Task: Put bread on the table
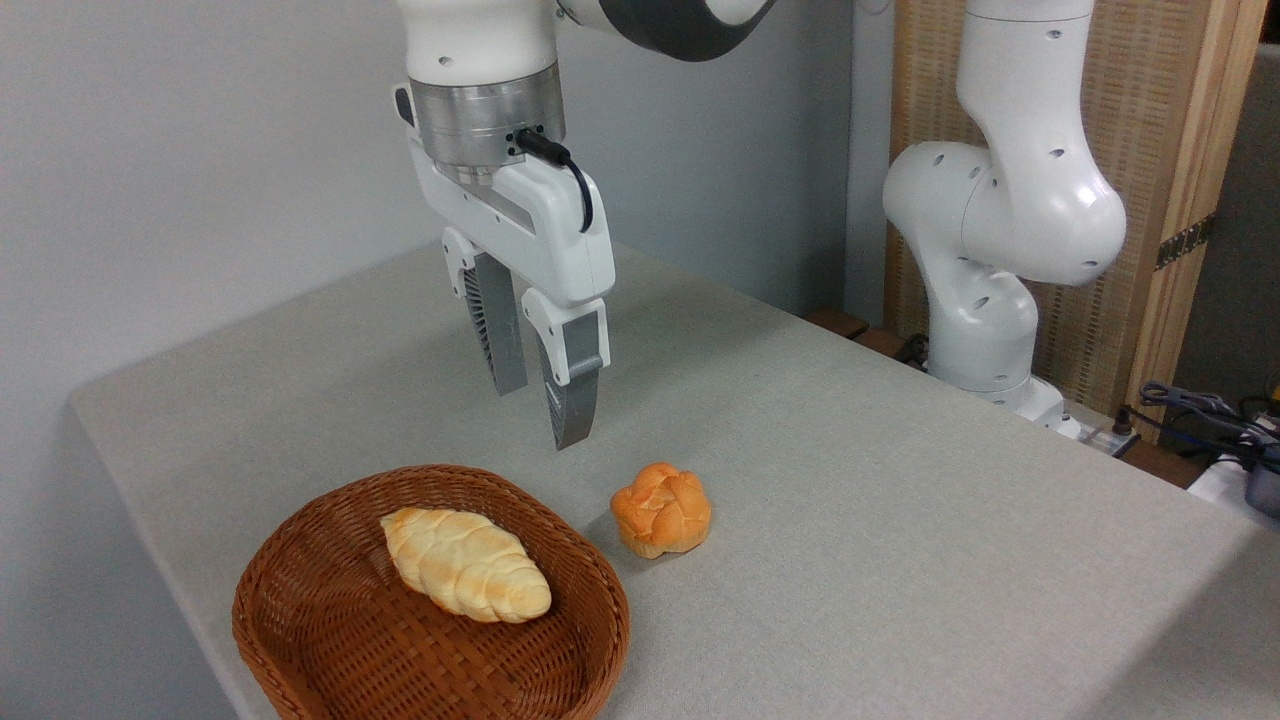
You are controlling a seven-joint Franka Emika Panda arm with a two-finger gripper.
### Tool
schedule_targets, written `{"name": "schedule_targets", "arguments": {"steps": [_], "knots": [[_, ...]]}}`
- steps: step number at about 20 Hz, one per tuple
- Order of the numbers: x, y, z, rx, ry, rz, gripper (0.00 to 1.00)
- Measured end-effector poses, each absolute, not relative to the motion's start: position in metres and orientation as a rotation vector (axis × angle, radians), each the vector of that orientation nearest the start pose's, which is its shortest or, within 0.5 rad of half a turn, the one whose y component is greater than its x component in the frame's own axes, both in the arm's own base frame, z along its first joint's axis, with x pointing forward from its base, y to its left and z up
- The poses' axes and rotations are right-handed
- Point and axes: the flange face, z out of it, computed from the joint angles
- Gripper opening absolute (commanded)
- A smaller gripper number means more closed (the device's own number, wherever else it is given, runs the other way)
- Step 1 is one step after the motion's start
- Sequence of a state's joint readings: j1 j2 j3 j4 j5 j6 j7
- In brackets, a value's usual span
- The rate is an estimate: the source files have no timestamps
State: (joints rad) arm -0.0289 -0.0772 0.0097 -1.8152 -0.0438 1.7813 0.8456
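Note:
The bread [465,563], a pale golden braided loaf, lies inside the brown wicker basket [300,610] at the front left of the table [850,480]. My gripper [540,415] hangs in the air above the basket's far rim, behind and above the loaf, fingers pointing down. The two grey fingers [572,400] stand wide apart with nothing between them, so the gripper is open and empty.
A small round orange knotted bun [661,509] rests on the table just right of the basket. The arm's white base [985,300] stands at the back right, with cables [1200,410] beyond the table's right edge. A grey wall runs behind.

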Motion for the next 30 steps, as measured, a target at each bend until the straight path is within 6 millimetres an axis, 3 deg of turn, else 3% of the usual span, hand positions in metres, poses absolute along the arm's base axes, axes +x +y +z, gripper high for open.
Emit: {"name": "schedule_targets", "arguments": {"steps": [30], "knots": [[0.547, -0.020, 0.557, -2.879, 1.331, -0.060, 1.00]]}}
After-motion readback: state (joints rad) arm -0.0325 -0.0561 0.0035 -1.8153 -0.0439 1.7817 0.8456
